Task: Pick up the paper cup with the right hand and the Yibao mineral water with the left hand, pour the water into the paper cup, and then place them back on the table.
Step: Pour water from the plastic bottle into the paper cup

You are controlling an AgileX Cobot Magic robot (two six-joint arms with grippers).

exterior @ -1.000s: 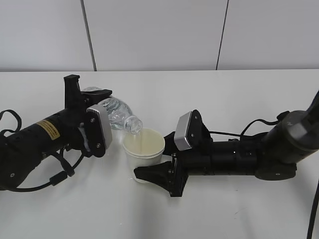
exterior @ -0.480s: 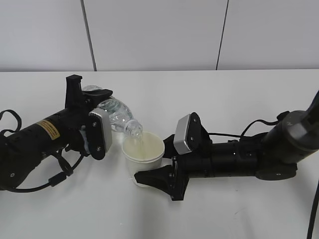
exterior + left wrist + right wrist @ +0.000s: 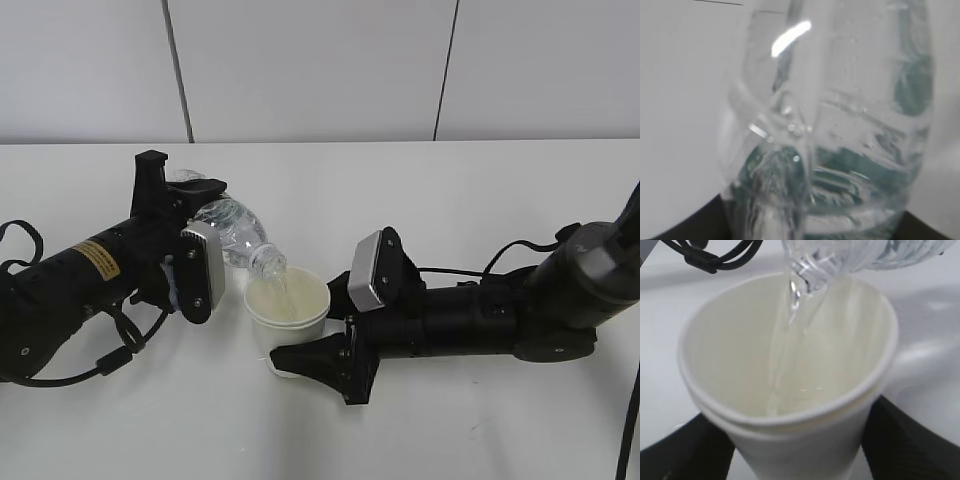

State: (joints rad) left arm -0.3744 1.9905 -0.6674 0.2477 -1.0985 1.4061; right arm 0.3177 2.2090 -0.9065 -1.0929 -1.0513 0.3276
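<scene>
— Where does the paper cup [image 3: 287, 310] sit right now?

— Near the middle of the white counter [image 3: 470, 430], upright, with its base between the two black fingers of the right gripper [image 3: 300, 355], which is pinching it low on the wall. In the right wrist view the paper cup [image 3: 790, 390] fills the frame, dark fingers pressed to both sides of its base.

— And the bottle?

— The Yibao mineral water [image 3: 235, 232] is just left of the cup and above it, tilted steeply, its open mouth directly over the left part of the cup's rim. A thin clear stream [image 3: 785, 340] runs from the mouth down the cream inside. The left gripper [image 3: 190, 215] is clamped around the bottle's body; up close in the left wrist view the bottle [image 3: 830, 130] blocks nearly everything, so the fingers themselves barely show there.

— How tight is it around the cup?

— The bottle mouth hangs just above the rim; I cannot tell whether it touches. The grey camera block [image 3: 200, 265] of the left arm stands just left of the cup, and that of the right arm [image 3: 368, 268] just to its right. In front of the cup, toward the camera, the counter is bare and wide. Behind it, bare counter runs to the far edge against the wall [image 3: 320, 70].

— Anything loose nearby?

— Black cables [image 3: 120, 350] loop left of the cup by the left arm.
</scene>
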